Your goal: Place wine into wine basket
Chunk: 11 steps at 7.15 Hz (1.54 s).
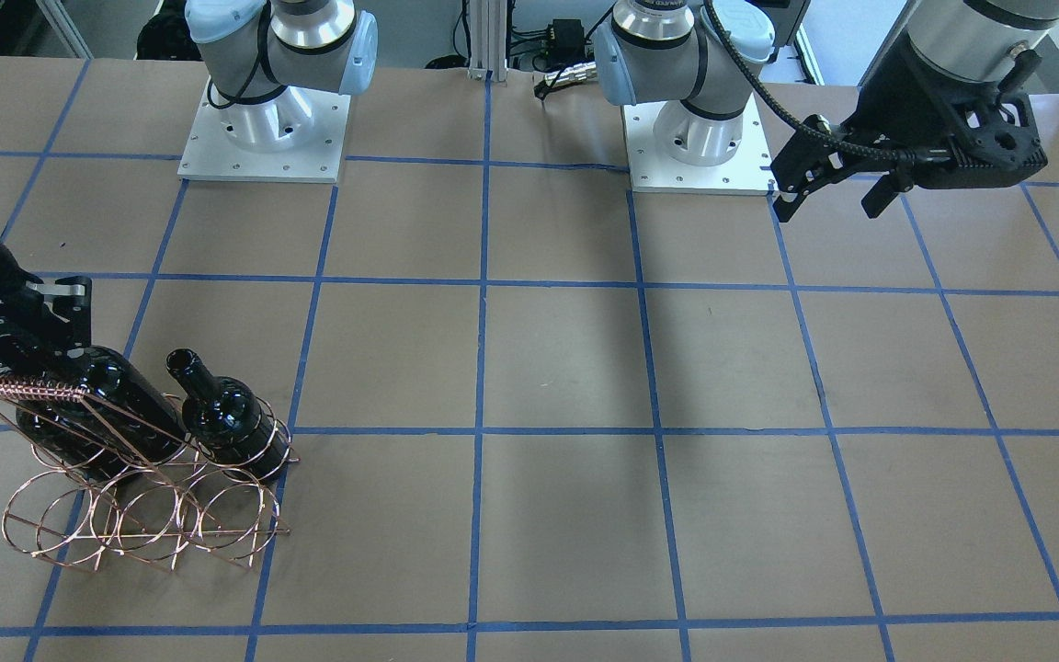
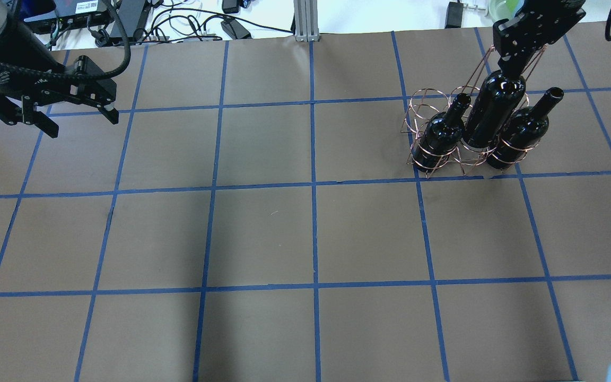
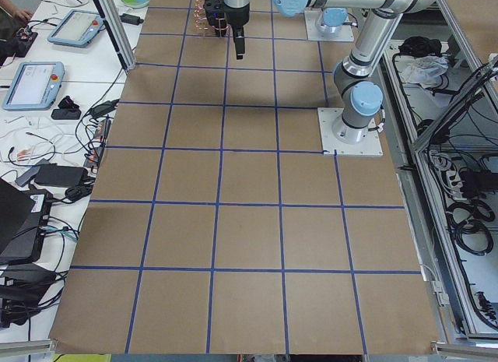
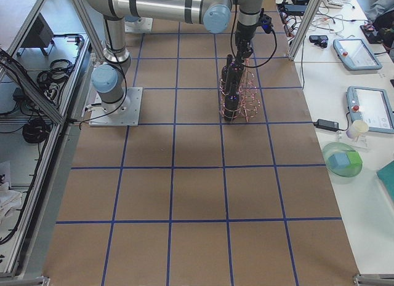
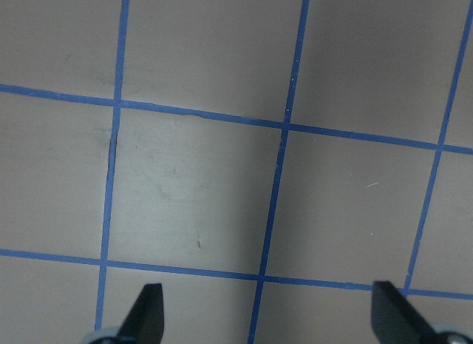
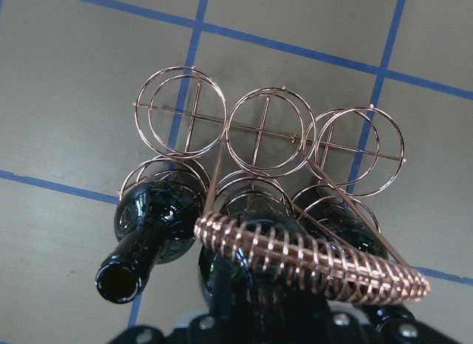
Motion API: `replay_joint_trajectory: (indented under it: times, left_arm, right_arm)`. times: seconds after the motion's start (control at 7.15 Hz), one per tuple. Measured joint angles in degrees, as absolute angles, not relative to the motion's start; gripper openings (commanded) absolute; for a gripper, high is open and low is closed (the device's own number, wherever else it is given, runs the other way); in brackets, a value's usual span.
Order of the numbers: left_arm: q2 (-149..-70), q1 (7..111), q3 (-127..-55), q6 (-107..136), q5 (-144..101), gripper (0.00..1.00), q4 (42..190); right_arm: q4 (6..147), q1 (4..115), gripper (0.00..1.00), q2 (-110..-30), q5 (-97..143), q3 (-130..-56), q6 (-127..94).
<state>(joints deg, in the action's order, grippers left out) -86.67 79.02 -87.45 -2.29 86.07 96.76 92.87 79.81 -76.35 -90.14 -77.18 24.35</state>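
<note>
A copper wire basket stands toward the far right corner of the tabletop, on the robot's right. Two dark bottles stand in the outer rings of its row nearer the robot, a third is held between them, and the three rings of the farther row hold nothing. The right gripper reaches down beside the basket's tall handle. Its fingers are clamped on the neck of the middle bottle, which they hide. That bottle is held up at the middle ring, with its shoulders higher than those of the left bottle and the right bottle. Its base is not yet down on the tabletop. The left gripper hangs over bare tabletop on the robot's left, well apart from the basket. Its fingers are spread wide and hold nothing.
</note>
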Motion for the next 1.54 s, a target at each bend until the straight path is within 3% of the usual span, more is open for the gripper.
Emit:
replay_joint_trajectory:
  times: [1.12, 1.26, 1.4, 1.54]
  left_arm:
    - [-86.7, 80.4, -87.7, -2.9, 86.2, 1.00, 96.1]
    - [-87.1, 82.7, -87.9, -2.7, 86.9, 1.00, 94.8]
    - [-87.4, 85.0, -88.1, -2.4, 88.9, 1.00, 93.3]
    - [-87.5, 86.3, -88.3, -2.0, 90.8, 1.00, 92.6]
  right_arm:
    - [98.8, 79.8, 0.26, -75.1, -90.1, -82.7, 25.0]
    - [98.9, 79.8, 0.40, -75.1, -90.1, -83.4, 25.0]
    - [98.9, 79.8, 0.63, -75.1, -90.1, -83.8, 25.0]
    - [98.9, 79.8, 0.76, -75.2, -90.0, -83.9, 24.9]
